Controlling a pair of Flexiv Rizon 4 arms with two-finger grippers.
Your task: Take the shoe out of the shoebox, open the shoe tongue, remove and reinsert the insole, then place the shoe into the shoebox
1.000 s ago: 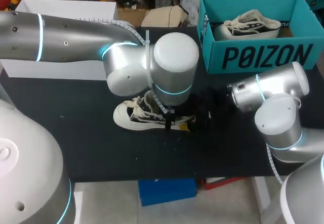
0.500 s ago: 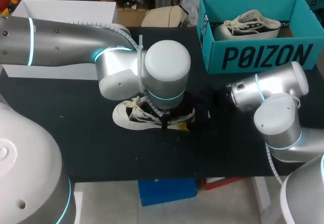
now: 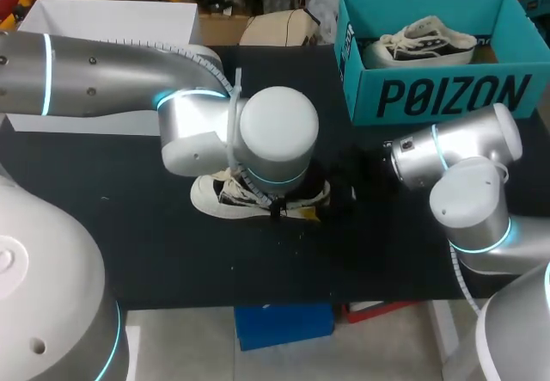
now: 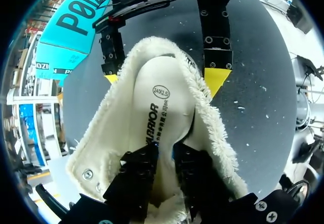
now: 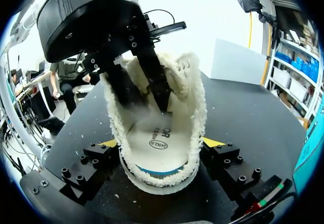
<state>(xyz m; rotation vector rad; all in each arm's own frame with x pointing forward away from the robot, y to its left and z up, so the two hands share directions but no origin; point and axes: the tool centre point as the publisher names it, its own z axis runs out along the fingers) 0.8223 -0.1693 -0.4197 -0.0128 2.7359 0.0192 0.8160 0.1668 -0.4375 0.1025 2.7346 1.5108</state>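
Black tabletop (image 3: pixel 155 243) is being used as the work surface, with a white box (image 3: pixel 112 20) sitting at its far left corner. From that side the left arm (image 3: pixel 103 76) is being held across the table, its wrist hanging directly over the shoe (image 3: pixel 215 199). That shoe is lying near the middle of the table, outside the shoebox, toe pointing left. The left gripper (image 4: pixel 166 153) is being lowered deep into the shoe's opening and is being pressed against the white insole (image 4: pixel 157 113), which is lying flat inside; something is being pinched by it. The fleece lining (image 5: pixel 197 107) is being spread wide around the opening. At the heel end, the shoe is being clamped by the right gripper (image 5: pixel 161 143), one yellow tip touching each side of the heel. The right arm (image 3: pixel 464 166) is being held out from the right edge. Farther right, at the back corner, the teal shoebox (image 3: pixel 447 97) is standing open, and a second shoe (image 3: pixel 421 41) is lying inside it.
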